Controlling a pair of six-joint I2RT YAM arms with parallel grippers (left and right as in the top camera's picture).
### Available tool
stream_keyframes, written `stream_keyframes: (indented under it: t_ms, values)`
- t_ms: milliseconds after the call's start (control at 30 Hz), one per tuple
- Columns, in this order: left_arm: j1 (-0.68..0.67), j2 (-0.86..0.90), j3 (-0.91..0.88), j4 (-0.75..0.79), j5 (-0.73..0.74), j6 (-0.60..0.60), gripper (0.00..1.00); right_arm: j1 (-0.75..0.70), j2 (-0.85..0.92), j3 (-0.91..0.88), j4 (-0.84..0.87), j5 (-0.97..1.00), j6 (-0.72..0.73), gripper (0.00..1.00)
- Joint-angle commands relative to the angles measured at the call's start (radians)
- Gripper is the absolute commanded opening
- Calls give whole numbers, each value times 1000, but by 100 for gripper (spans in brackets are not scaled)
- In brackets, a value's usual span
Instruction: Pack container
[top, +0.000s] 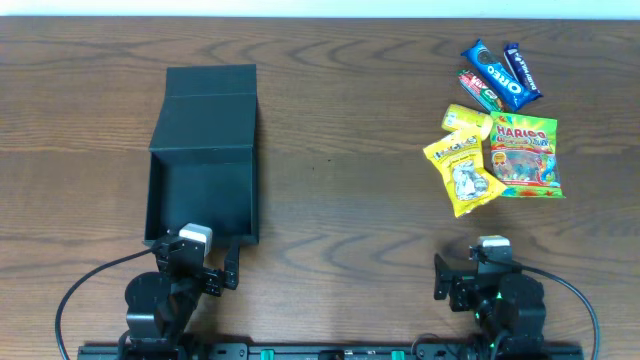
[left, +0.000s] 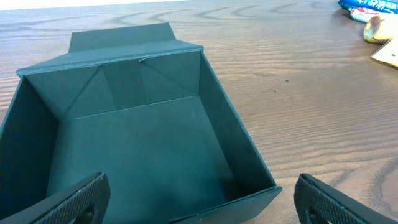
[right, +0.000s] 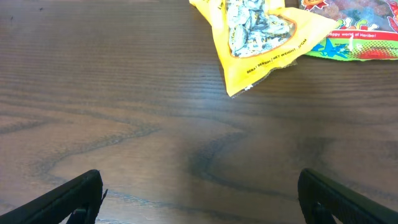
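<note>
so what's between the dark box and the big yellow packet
Nothing but bare wooden table lies between the container and the big yellow packet. The overhead view shows the whole stretch.

Dark wood-grain table (top: 340, 120) here, with the open green-black container (top: 205, 190) on the left side, flap lid folded back flat, and off at the far right a snack cluster: blue Oreo pack (top: 492, 72), dark blue chocolate bar, dark green bar (top: 480, 91), two yellow packets (top: 462, 172), Haribo bag (top: 523, 155).
</note>
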Motion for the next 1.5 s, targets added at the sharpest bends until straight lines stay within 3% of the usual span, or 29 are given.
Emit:
stream_keyframes:
  t_ms: [0,1300,1467]
  values:
    - [3,-8,-20,1,-4,21,95,9,-8,-6,2,11,7,99]
    - [3,-8,-20,2,7,17,95,9,-8,-6,2,11,7,99]
    - [3,-8,-19,106,136,-41,96,9,-8,-6,2,11,7,99]
